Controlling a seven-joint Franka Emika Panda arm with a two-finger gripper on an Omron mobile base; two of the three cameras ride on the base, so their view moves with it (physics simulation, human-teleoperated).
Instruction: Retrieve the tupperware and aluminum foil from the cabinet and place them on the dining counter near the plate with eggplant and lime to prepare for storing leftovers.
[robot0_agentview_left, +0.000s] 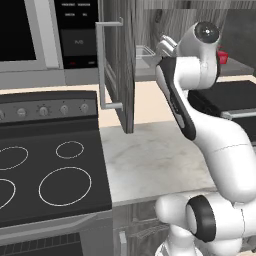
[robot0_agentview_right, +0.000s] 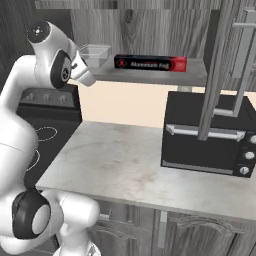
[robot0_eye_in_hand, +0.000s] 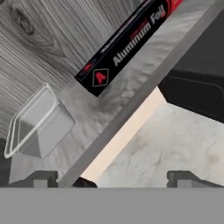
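A grey wood-grain cabinet (robot0_agentview_right: 150, 20) stands open above a marbled surface (robot0_agentview_right: 120, 165), and its shelf (robot0_agentview_right: 150, 75) is the landmark here: on it sit the tupperware (robot0_agentview_right: 95, 54) and, just beside that on the side toward the black toaster oven (robot0_agentview_right: 210, 135), the aluminum foil (robot0_agentview_right: 150, 63). The step in hand looks like the reach for the first item, nothing fetched yet. The tool (robot0_eye_in_hand: 111, 177) is released, jaws spread wide and empty (its tips flank the shelf's front edge in the hand view), short of the tupperware. Next it likely needs to advance over the shelf and straddle the container's rim.
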